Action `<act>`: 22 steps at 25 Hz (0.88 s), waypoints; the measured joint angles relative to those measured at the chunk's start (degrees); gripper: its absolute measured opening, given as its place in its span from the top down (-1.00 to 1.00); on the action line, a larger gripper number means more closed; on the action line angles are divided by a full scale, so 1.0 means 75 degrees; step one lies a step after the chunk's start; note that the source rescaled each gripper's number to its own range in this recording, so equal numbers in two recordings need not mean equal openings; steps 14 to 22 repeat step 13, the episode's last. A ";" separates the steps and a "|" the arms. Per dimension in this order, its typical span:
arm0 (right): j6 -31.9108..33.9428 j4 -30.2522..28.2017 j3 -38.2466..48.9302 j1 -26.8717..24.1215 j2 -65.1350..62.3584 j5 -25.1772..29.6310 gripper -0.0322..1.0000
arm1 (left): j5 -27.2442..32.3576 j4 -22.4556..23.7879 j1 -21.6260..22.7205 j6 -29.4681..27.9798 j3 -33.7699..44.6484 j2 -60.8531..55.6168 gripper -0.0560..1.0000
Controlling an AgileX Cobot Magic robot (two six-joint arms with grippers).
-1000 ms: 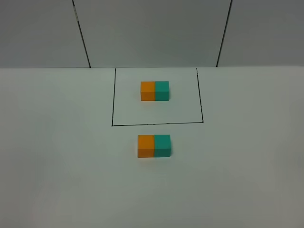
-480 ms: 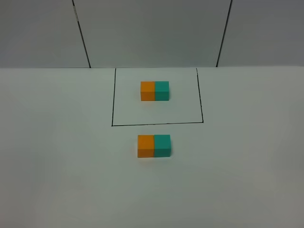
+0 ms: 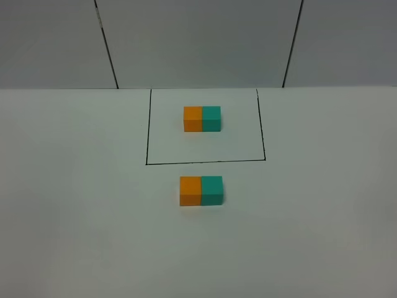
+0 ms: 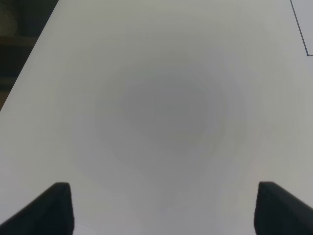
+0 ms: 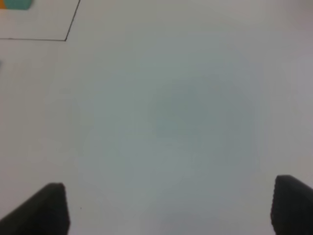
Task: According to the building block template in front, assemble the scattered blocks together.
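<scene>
The building block template is an orange cube on the left joined to a teal cube on the right, inside a thin black-lined rectangle at the back of the white table. In front of the frame the loose orange cube and the loose teal cube sit touching side by side, orange on the left. Neither gripper shows in the exterior view. My left gripper is open and empty over bare table. My right gripper is open and empty; a sliver of the template's teal cube shows at its view's corner.
The white table ends at a grey panelled wall behind the frame. A corner of the black frame line shows in the left wrist view and in the right wrist view. A dark table edge shows beside the left gripper.
</scene>
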 joint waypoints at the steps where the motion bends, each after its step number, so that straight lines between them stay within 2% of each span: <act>1: 0.0000 0.0000 0.0000 0.0000 0.0000 0.0000 -0.56 | 0.0000 0.0000 0.0000 0.0000 0.0000 0.0000 -0.41; 11: 0.0000 0.0000 0.0000 0.0000 0.0000 -0.0006 -0.56 | 0.0000 0.0000 -0.0245 0.0000 0.0000 0.0000 -0.40; 22: 0.0000 0.0000 0.0000 0.0000 0.0000 -0.0006 -0.56 | 0.0000 0.0000 -0.0252 0.0000 0.0000 0.0000 -0.40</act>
